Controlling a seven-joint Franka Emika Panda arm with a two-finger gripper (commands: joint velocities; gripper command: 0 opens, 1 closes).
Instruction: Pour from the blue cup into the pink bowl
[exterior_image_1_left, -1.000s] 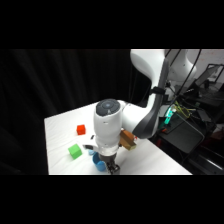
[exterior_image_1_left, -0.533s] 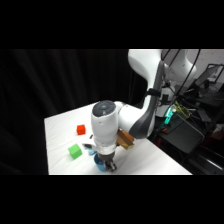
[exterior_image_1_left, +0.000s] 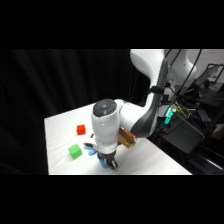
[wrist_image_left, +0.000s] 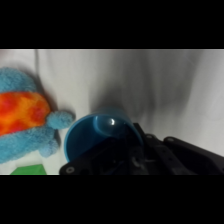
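Claw (wrist_image_left: 117, 160) low over the counter (exterior_image_1_left: 150, 157), at the blue cup (wrist_image_left: 100, 132); the wrist view shows the cup's rim right against the black linkage, and the fingers have closed on it. The cup stands near the counter's front edge, mouth up, its inside looking empty. Beside it lie a light-blue plush toy (wrist_image_left: 27, 122) with an orange patch and a green cube (exterior_image_1_left: 75, 151); a red block (exterior_image_1_left: 81, 130) sits farther back. No pink bowl shows in either view. Judged from this, the task is at the grasping stage: lifting, carrying and pouring are all left. Open counter lies to the right of the arm; the front edge is close.
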